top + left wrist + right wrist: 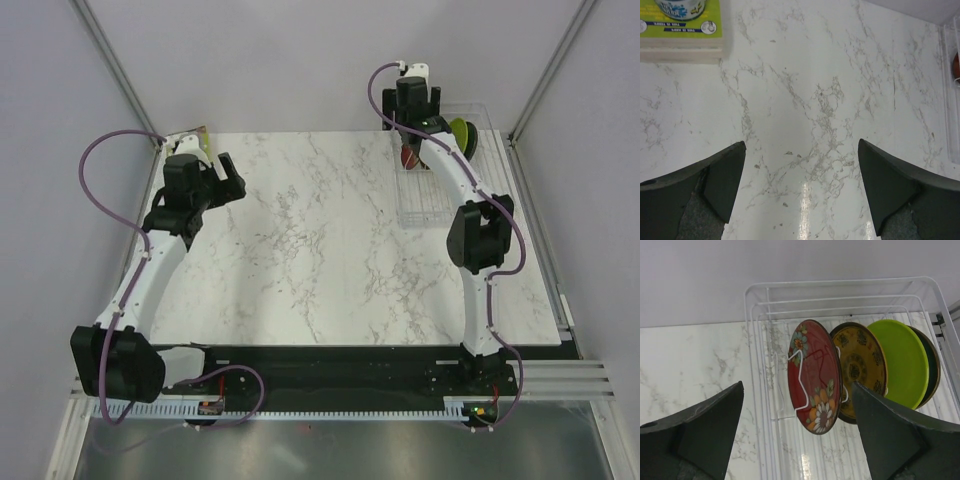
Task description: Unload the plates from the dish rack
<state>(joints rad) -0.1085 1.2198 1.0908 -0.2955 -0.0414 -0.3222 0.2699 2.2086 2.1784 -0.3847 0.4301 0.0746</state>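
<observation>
The left claw [801,145] and right claw [797,390] are wide open, holding nothing. Four shiny round plates [897,360] stand in the clear wire rack [840,287].

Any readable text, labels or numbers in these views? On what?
On the flat box: white lettering on blue banners across its green top, too small and blurred to read.
On the red plate and the yellow-patterned plate: flowers and ornaments only, no text.
Nothing else lettered.
</observation>
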